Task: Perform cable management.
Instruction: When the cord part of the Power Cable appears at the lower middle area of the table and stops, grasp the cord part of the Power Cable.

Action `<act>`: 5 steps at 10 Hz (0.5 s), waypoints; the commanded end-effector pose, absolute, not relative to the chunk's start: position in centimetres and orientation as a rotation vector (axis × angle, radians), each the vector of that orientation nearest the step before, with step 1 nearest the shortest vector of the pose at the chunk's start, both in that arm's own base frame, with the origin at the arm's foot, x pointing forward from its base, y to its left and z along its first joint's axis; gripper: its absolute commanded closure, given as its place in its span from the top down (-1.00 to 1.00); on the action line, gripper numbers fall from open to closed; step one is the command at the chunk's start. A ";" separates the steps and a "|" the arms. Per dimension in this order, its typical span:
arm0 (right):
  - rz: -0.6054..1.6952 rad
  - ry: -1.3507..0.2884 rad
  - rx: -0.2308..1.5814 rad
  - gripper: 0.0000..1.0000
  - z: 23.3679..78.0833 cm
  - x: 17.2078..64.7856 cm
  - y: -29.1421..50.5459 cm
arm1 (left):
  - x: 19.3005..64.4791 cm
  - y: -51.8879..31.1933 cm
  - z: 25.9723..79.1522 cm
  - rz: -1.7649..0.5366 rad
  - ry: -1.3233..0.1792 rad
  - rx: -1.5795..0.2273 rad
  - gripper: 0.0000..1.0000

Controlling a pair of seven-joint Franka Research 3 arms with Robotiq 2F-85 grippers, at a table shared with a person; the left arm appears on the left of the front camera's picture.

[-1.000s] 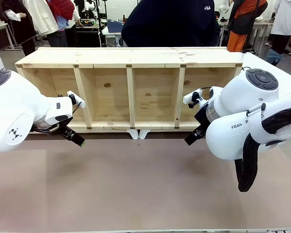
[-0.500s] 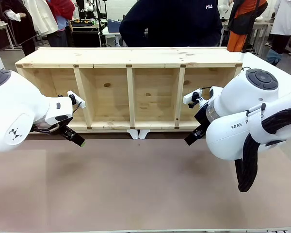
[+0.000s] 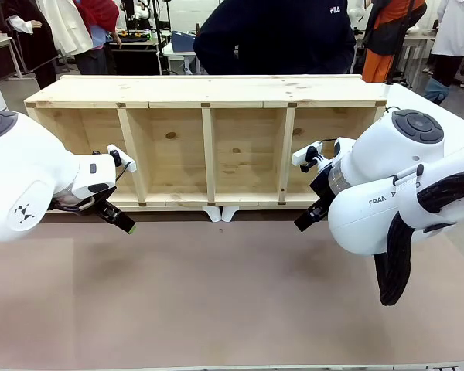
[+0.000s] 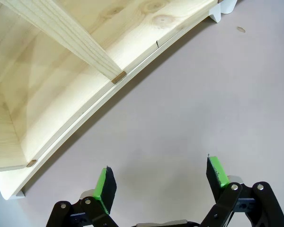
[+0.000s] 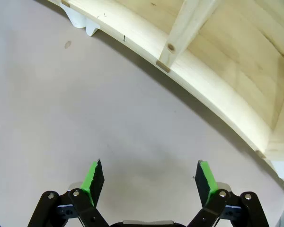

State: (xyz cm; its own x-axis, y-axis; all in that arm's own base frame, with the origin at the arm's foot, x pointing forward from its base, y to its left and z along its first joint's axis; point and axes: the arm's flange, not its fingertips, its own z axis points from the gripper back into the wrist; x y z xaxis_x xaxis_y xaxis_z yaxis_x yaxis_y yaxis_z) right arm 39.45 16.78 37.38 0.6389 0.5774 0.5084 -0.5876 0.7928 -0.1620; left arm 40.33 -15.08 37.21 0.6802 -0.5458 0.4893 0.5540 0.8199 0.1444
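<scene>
A black cable bundle hangs from my right arm. My left gripper (image 3: 124,223) hovers just in front of the wooden shelf's (image 3: 209,91) lower left edge. In the left wrist view it (image 4: 161,182) stands open over bare table, green pads wide apart and nothing between them. My right gripper (image 3: 303,223) hangs by the shelf's lower right edge. In the right wrist view it (image 5: 150,182) is open too, above the bare tabletop, holding nothing.
The long wooden shelf lies on its side across the far half of the table, its compartments facing me. Two small white feet (image 3: 220,213) stick out under its front middle. A person in a dark top (image 3: 274,35) stands behind it. The brown tabletop (image 3: 216,294) spreads in front.
</scene>
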 end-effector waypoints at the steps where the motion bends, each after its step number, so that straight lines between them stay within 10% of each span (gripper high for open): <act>1: 0.664 -0.573 0.019 1.00 37.4 39.5 16.8 | 40.3 -15.0 37.2 -0.616 -0.544 -0.017 1.00; 5: 0.664 -0.573 0.019 1.00 37.4 39.5 16.8 | 40.3 -15.0 37.2 -0.616 -0.544 -0.017 1.00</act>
